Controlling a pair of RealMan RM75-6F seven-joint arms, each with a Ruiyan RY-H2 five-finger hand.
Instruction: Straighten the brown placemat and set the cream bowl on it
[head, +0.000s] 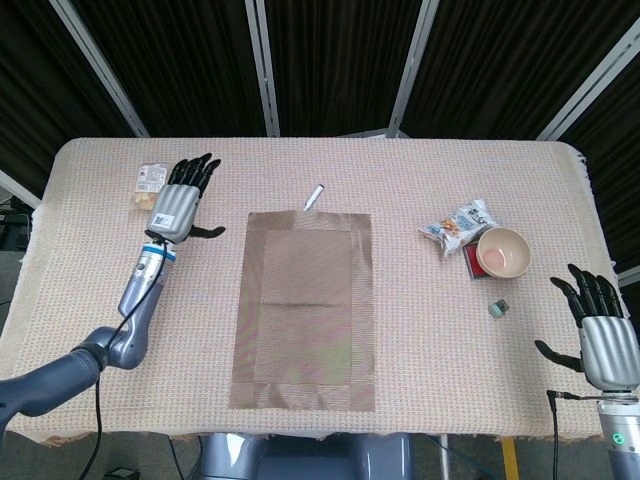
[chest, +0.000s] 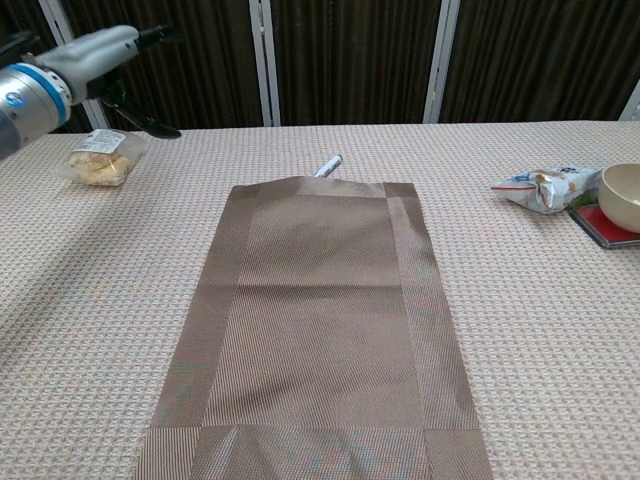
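Looks like a lab test rig: woven beige table cloth (head: 420, 330), dark pleated curtains (head: 330, 60) with metal frame struts (head: 262, 65) behind, scattered props, cabling near right.

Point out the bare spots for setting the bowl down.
The whole brown placemat lies bare, only the pen at its far edge. Bare cloth between it and the snack bag. Crowded around the cream bowl.
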